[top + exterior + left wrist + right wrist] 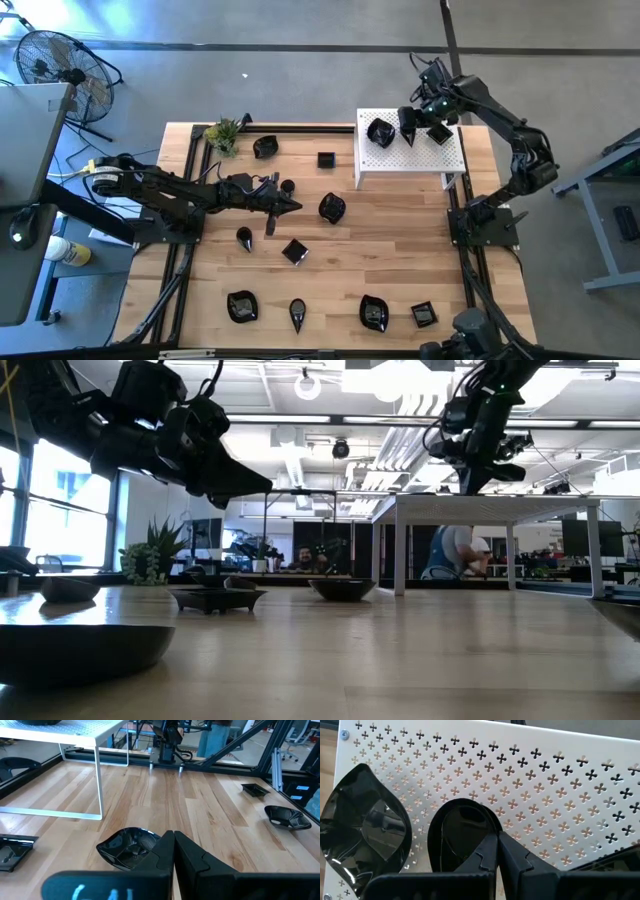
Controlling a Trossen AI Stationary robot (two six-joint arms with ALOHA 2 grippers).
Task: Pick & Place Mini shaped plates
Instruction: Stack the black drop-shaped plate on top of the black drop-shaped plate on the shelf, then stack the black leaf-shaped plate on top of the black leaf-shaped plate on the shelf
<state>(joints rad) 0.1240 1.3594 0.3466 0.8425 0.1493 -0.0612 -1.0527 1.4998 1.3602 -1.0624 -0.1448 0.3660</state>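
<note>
The left gripper (pixel 287 205) hung over the wooden tabletop (pixel 400 260), well to the left of the white perforated platform (pixel 452 160), its fingers pressed together and empty; a wavy-edged plate (pixel 129 847) lay just ahead. Glossy black mini shaped plates (pixel 241 306) lay scattered about. Over the platform, the right gripper (pixel 496 851) had its fingers closed on a teardrop plate (pixel 462 832), beside a rounded plate (pixel 367 827). Being slick and thin-rimmed, it might have slipped or knocked its neighbour.
</note>
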